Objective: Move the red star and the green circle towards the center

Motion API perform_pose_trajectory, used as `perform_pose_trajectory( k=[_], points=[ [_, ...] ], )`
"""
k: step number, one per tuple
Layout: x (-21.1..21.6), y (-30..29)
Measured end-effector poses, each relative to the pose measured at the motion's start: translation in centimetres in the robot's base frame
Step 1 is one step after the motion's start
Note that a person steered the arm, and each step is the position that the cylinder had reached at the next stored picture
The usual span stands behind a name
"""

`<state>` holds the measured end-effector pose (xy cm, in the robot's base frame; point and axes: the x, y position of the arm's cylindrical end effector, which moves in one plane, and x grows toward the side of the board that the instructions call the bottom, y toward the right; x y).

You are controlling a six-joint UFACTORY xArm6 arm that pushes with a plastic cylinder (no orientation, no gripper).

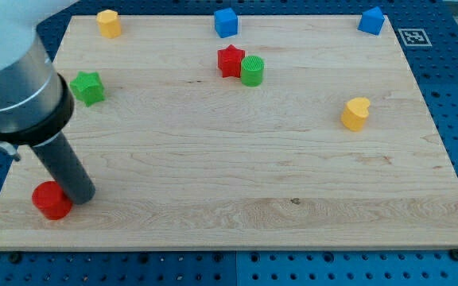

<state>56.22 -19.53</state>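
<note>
At the worktop's [213, 159] bottom-left corner my tip [82, 195] touches a red cylinder [52, 200]; I have no jaws. Red star [230, 61] and green circle [252, 71] sit touching near the top, not yet approached; next I must get above them

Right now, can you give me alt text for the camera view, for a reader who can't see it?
The red star and green circle sit touching near the wooden board's top centre. My tip rests at lower left beside a red cylinder. A green star, two yellow and two blue blocks lie scattered.
</note>
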Motion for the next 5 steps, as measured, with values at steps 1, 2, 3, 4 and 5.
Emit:
perform_pose_trajectory(
  k=[1, 2, 3, 4, 5],
  points=[
    [-0.3, 3.7],
    [-2.3, 11.2],
    [-6.5, 14.8],
    [-10.3, 14.9],
    [-10.3, 14.9]
  ],
)
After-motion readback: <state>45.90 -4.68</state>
